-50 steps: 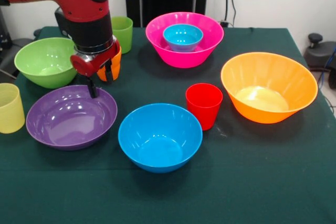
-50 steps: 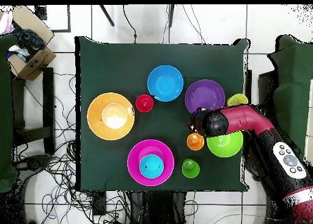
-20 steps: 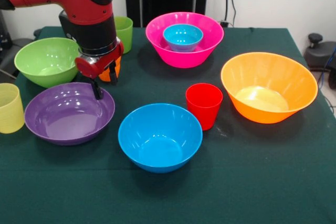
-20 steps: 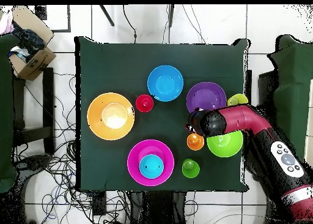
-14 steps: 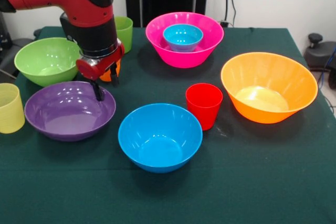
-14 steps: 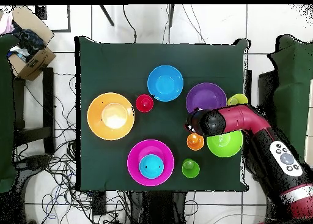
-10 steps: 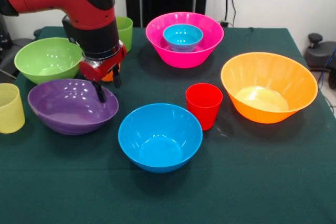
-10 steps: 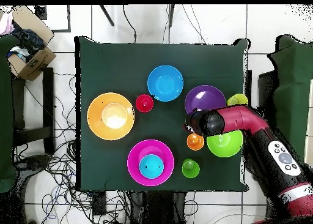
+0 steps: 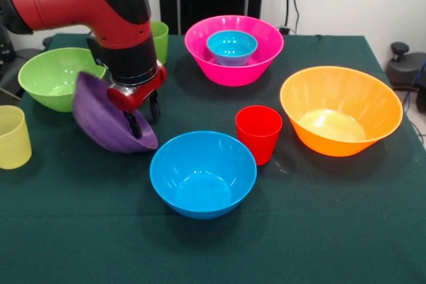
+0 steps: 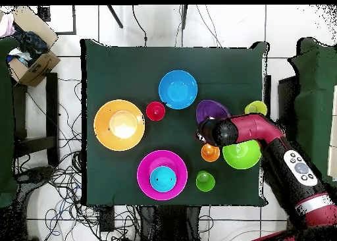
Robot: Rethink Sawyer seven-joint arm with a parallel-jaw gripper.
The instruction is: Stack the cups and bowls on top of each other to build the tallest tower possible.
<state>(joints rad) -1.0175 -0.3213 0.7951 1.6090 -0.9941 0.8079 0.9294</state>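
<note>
My gripper (image 9: 142, 115) is open at the rim of the purple bowl (image 9: 106, 121), which stands steeply tilted on the cloth with its underside toward the front camera. From overhead the purple bowl (image 10: 212, 110) shows just beyond the gripper (image 10: 203, 130). Close to its right stands the large blue bowl (image 9: 203, 174), with the red cup (image 9: 258, 134) past that. The small blue bowl (image 9: 231, 46) sits inside the pink bowl (image 9: 233, 74). The orange cup (image 10: 210, 152) is hidden behind the arm in the front view.
The lime green bowl (image 9: 56, 78) and the pale yellow cup (image 9: 13, 136) stand at the left. A green cup (image 9: 158, 38) is at the back, and the orange bowl (image 9: 341, 111) at the right. A green cloth (image 9: 319, 231) covers the table.
The purple bowl has tipped from flat to steeply tilted at the open gripper. Gripper and bowl have shifted right, toward the large blue bowl.
</note>
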